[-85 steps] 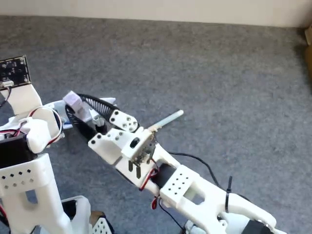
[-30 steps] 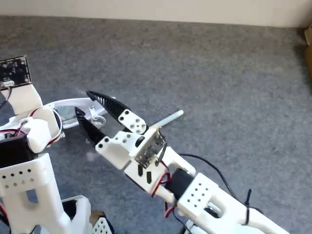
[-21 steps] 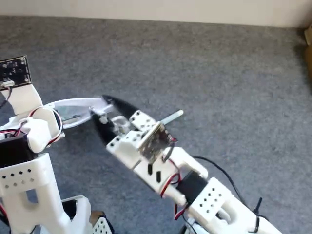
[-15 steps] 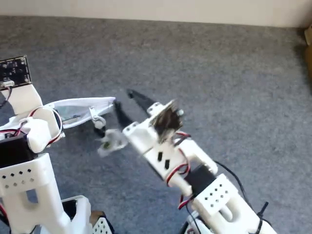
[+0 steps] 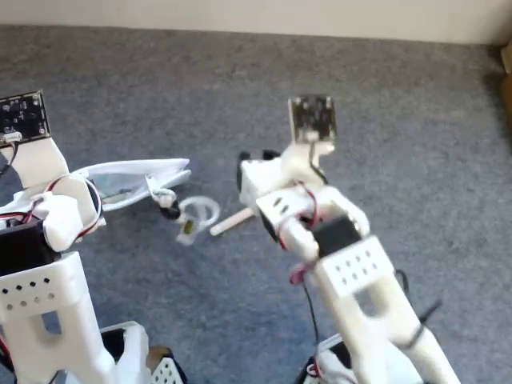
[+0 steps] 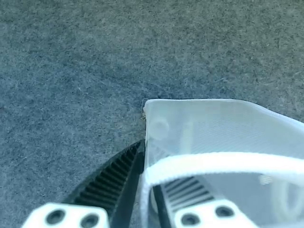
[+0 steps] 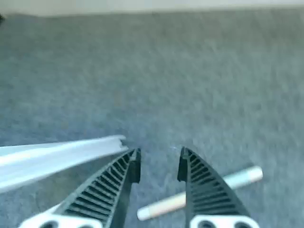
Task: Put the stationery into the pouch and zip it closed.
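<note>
Since the right arm (image 5: 320,240) has swung away from the pouch (image 5: 132,178), we record: right gripper (image 7: 159,154), jaws narrowly apart, empty, above the carpet (image 5: 400,120); left gripper (image 6: 148,164) clamped on the pouch's corner; pen (image 5: 232,222) lying near the pouch; clear ring (image 5: 198,212), now dropped on the carpet beside the pouch's end.
</note>
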Motion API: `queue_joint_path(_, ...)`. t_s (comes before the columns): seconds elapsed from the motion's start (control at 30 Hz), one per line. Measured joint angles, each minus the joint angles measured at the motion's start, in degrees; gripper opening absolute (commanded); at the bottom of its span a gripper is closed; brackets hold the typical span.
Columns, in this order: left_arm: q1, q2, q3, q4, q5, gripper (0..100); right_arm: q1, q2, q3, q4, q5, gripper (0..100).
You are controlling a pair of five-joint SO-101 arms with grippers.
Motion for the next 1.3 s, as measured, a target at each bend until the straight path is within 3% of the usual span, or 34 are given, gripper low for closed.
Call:
queue_joint_path(0.33,0.00,0.00,0.00,0.00,0.00,1,2.46,18.90,-12.40,9.05,-16.88,12.4)
queue_joint_path(0.67,0.00,0.00,0.00,0.00,0.00,1,5.19,30.24,-19.16,16.70,-26.02,12.4)
queue_joint_path(1.3,0.00,0.00,0.00,0.00,0.00,1,10.55,59.87,-38.42,22.51,-28.13,12.4)
